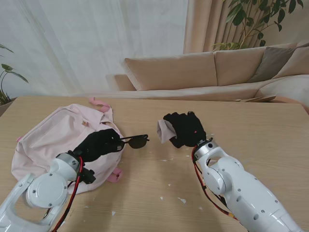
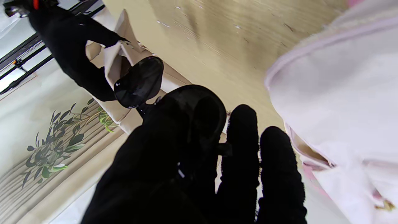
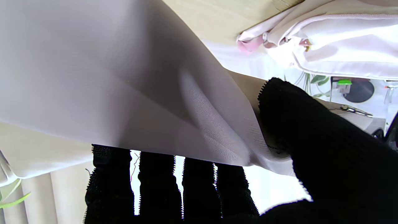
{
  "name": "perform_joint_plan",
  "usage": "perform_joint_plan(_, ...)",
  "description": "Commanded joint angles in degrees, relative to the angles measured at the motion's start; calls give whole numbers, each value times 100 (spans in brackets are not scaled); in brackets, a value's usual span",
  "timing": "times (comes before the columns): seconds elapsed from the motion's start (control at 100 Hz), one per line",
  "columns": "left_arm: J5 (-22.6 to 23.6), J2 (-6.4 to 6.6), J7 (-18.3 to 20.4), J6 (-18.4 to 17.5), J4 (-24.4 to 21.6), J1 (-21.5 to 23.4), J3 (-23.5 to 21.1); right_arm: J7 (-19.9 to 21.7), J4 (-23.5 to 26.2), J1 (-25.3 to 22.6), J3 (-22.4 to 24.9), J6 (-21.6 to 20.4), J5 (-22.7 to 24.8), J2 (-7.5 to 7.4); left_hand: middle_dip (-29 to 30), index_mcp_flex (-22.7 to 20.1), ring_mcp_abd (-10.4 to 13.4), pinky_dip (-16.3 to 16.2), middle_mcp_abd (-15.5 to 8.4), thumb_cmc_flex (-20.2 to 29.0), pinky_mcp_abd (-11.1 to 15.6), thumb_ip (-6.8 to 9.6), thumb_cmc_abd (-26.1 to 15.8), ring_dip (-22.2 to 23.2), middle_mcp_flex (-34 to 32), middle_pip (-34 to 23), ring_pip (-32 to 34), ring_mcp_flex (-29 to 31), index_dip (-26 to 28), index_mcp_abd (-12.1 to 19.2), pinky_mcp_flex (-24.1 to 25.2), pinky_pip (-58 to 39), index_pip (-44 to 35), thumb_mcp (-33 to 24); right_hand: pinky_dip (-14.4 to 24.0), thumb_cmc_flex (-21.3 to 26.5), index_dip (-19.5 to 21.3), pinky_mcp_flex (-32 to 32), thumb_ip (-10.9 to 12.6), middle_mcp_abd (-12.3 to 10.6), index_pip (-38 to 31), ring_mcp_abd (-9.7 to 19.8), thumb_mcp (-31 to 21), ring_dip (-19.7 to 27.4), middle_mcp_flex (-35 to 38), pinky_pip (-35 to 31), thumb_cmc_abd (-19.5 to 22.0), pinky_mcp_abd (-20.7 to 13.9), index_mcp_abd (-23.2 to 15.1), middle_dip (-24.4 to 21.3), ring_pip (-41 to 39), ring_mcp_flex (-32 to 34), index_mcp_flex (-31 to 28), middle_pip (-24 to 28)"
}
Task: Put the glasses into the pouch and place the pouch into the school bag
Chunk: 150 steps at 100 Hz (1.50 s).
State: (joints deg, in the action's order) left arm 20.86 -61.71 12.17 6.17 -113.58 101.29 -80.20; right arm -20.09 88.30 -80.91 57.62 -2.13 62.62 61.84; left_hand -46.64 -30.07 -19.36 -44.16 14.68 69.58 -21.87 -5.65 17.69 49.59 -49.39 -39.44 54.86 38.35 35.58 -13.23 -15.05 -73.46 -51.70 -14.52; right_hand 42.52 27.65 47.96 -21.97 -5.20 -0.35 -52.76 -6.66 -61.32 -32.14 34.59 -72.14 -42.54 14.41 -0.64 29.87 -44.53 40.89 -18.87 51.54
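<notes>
Left hand (image 1: 98,144) grips sunglasses (image 1: 136,140) beside pink bag (image 1: 53,135); right hand (image 1: 186,129) pinches pouch (image 1: 164,130) w/ thumb. Best: spread pouch mouth, feed lens-first, keep level.

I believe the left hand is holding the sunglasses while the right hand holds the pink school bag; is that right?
Not quite. The left hand does hold the sunglasses, but the right hand holds the pale pouch, not the bag. The stand view shows the pink school bag lying on the table beneath the left arm.
</notes>
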Motion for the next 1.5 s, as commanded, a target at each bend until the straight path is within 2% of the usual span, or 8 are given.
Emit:
perform_joint_plan(0.0, -97, -17, 187, 96, -94, -22, 21, -5, 16, -100, -54, 0, 90, 30, -107, -100, -12, -133, -40, 439, -133, 116, -492, 97, -280, -595, 168, 160, 68, 338, -56, -213, -688, -485, 114, 102, -46, -27, -8, -70, -151, 117, -256, -124, 44, -242, -32, -49, -92, 45, -114, 100, -131, 99)
perform_joint_plan(0.16, -535, -11, 362, 341, -91, -91, 25, -358, -8, -180, -129, 130, 378, 5, -90, -85, -42, -139, -1, 439, -163, 121, -489, 102, -267, -649, 207, 163, 47, 296, -61, -232, -708, -512, 116, 87, -48, -40, -9, -60, -159, 122, -258, -126, 54, -250, -37, -49, -94, 48, -119, 106, -134, 99)
perform_joint_plan(0.43, -724, -3, 466, 554, -86, -156, 86, -711, -17, -201, -280, 353, 693, -26, -66, -71, -39, -156, 22, 439, -206, 109, -487, 105, -295, -713, 256, 226, 23, 239, -107, -264, -714, -520, 125, 51, -54, -74, -7, -64, -160, 127, -244, -133, 64, -275, -27, -55, -88, 54, -128, 126, -135, 96)
perform_joint_plan(0.75, -766, -1, 499, 785, -145, -220, 195, -890, 93, -251, -355, 546, 752, -3, -42, -28, -54, -190, 4, 439, -287, 113, -502, 119, -346, -854, 342, 329, -13, 158, -204, -316, -723, -527, 143, 47, -51, -93, -2, -59, -172, 128, -240, -161, 71, -311, -16, -64, -68, 82, -181, 138, -151, 127)
perform_joint_plan(1.2, -1008, -21, 488, 925, -187, -282, 258, -1068, 111, -216, -489, 756, 1092, -58, 4, -9, -76, -204, 12, 439, -331, 92, -491, 97, -355, -887, 354, 362, -42, 107, -239, -324, -755, -520, 165, 48, -29, -130, -1, -70, -188, 137, -245, -193, 88, -348, -34, -70, -87, 114, -227, 155, -173, 147)
perform_joint_plan(1.49, -1051, -28, 477, 1048, -200, -323, 299, -1171, 95, -213, -574, 836, 1104, -50, 24, -2, -88, -213, 23, 439, -351, 89, -493, 87, -362, -900, 363, 382, -60, 76, -255, -329, -760, -527, 178, 41, -14, -143, 1, -79, -195, 127, -247, -208, 101, -366, -19, -71, -85, 133, -241, 155, -181, 155)
